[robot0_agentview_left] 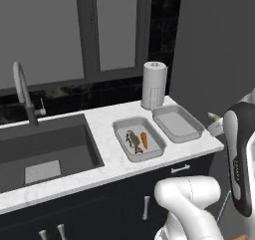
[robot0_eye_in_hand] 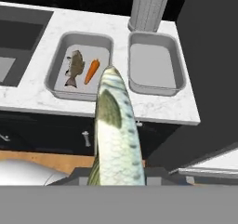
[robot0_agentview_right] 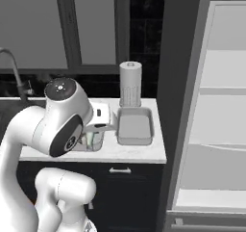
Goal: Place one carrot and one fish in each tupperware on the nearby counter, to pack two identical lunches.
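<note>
Striped fish (robot0_eye_in_hand: 114,130) rises from the end effector (robot0_eye_in_hand: 116,179), apparently clamped at its tail: probably slippery and limp, so keep it steady. Right tub (robot0_eye_in_hand: 155,64) on the counter (robot0_eye_in_hand: 153,104) sits bare.

Three views over one counter (robot0_agentview_left: 99,134)

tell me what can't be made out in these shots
- Gripper fingertips: hand view, hidden behind the held fish, so the grip itself is hidden.
- Left tupperware: right base view, mostly blocked by the arm; its fish and carrot hidden.
- Sink: left base view, cut off by the left edge.
</note>
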